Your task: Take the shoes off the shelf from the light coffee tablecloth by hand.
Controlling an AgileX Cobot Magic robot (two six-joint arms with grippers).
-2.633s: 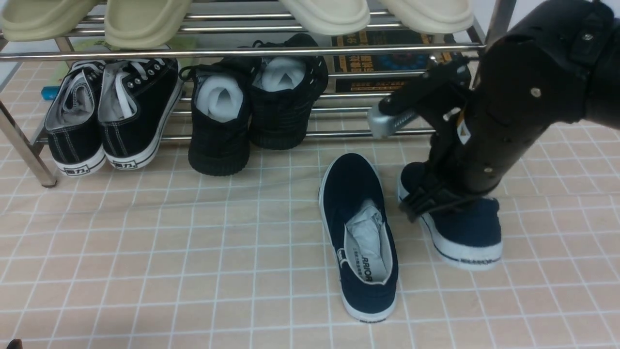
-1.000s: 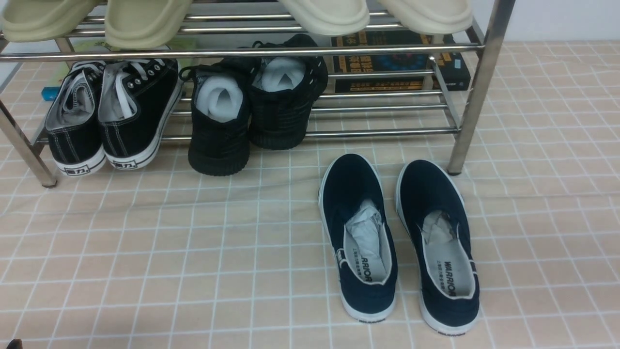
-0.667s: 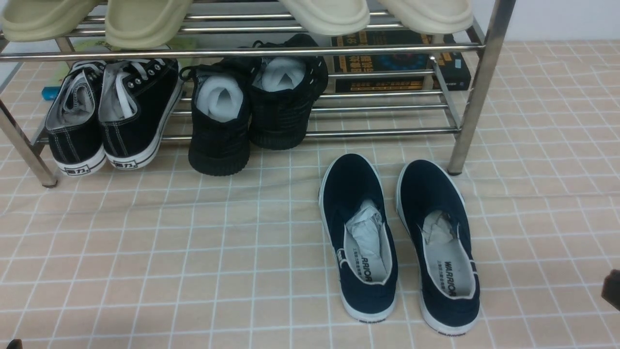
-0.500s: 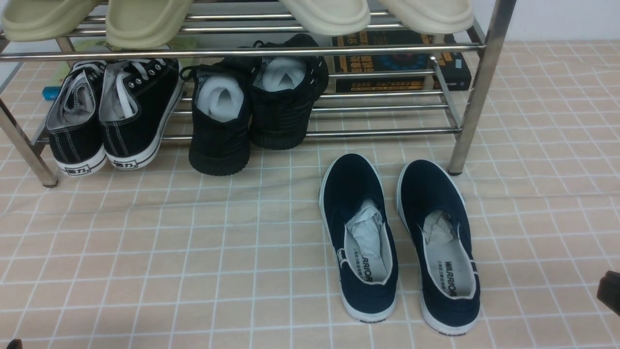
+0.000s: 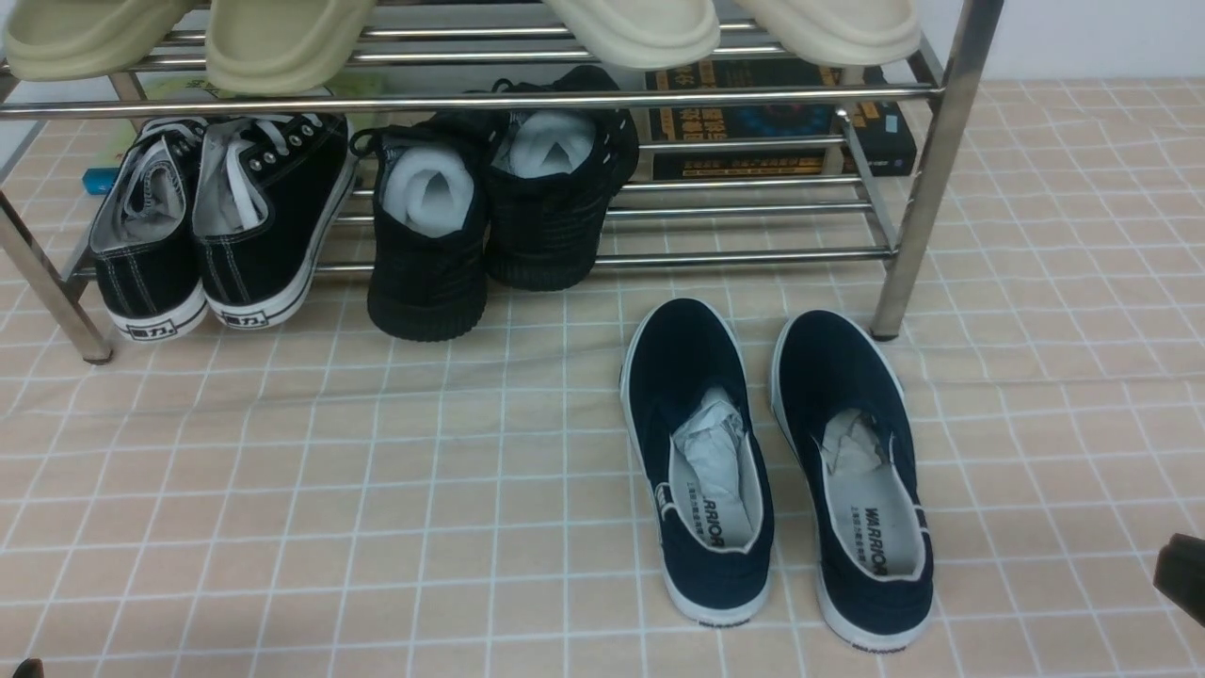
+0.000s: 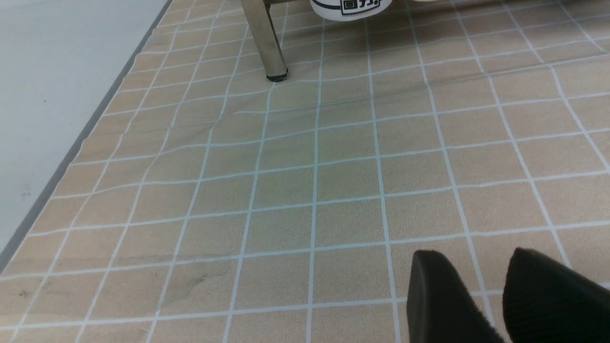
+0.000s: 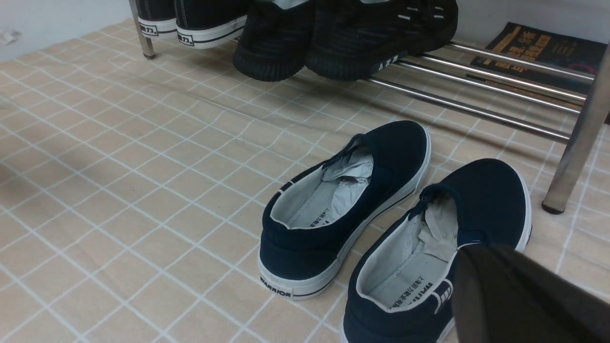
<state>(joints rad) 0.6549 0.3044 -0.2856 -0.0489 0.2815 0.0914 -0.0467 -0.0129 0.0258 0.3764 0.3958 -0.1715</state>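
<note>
- Shoes [image 5: 777, 471], the navy slip-on pair, stood side by side on the light coffee tablecloth [image 5: 282, 490], just in front of the shelf [image 5: 927, 169] near its right front post, toes pointing to it.
- Beige cloth with a thin white grid covered the surface, slightly wrinkled; a pale bare floor showed beyond its left edge in the left wrist view.
- Black lace-up sneakers [image 5: 216, 226] and all-black chunky shoes [image 5: 490, 207] sat on the lower tier, cream slippers [image 5: 282, 38] on the upper, a dark book [image 5: 772, 122] behind.
- Right gripper [image 7: 519, 295] was closed and empty, hovering near the right shoe's heel.
- Left gripper [image 6: 495, 300] held nothing over bare cloth, its fingers a narrow gap apart.
- Each shoe had a white sole, a grey-white insole printed "WARRIOR", and crumpled paper stuffing.
</note>
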